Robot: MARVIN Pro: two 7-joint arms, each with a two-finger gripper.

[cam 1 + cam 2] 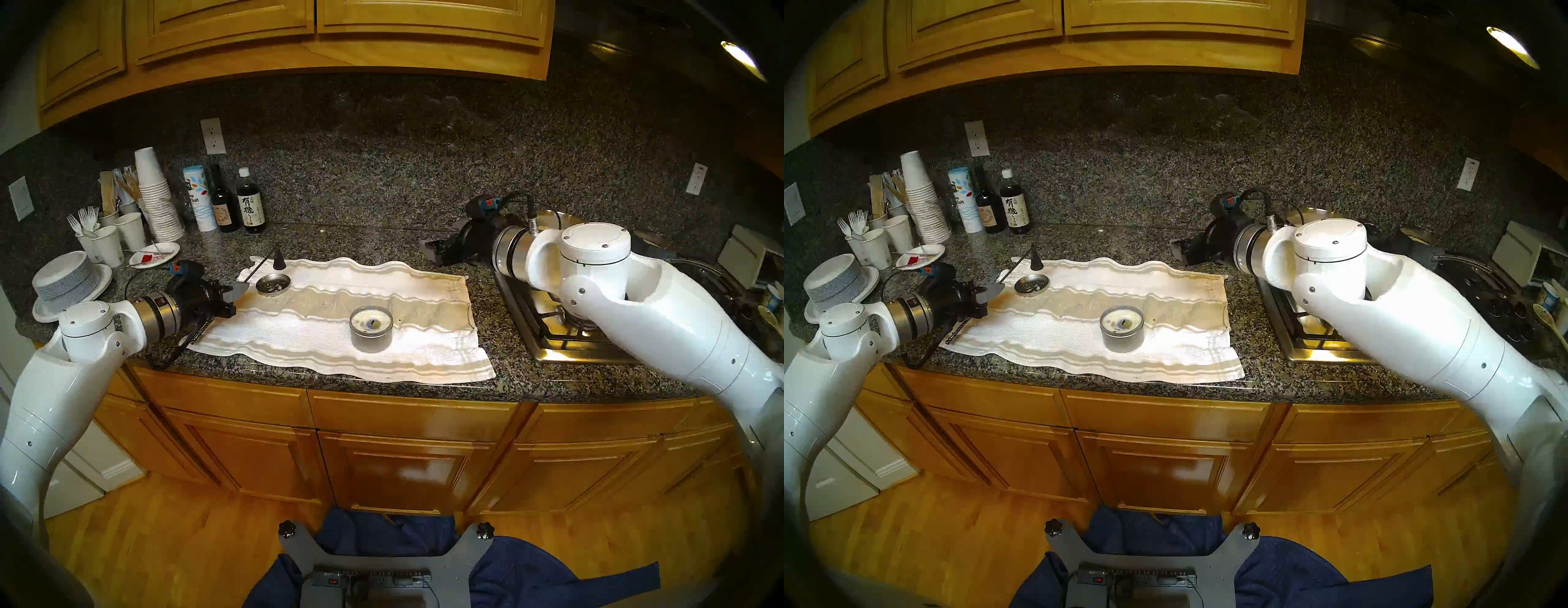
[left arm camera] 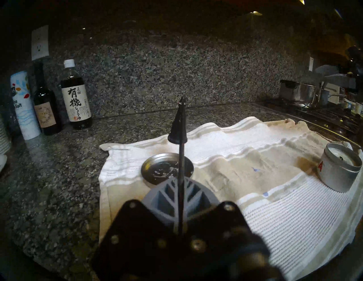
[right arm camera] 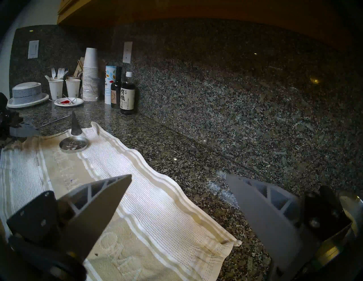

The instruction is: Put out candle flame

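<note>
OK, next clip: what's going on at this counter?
The left gripper is shut on a candle snuffer, its cone over the towel's far left corner, beside a shallow dish. The candle sits mid-towel, uncovered; no flame is discernible. The right gripper hangs open and empty near the stove.

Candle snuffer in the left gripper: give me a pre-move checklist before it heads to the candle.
1. Left gripper shut on the candle snuffer handle: ok.
2. Snuffer cone mouth facing down: ok.
3. Cone over the candle: not ok, it sits back by the shallow dish.
4. Towel path between them free of things: ok.
5. Right gripper open, out of the way: ok.
6. Flame lit: cannot tell.
</note>
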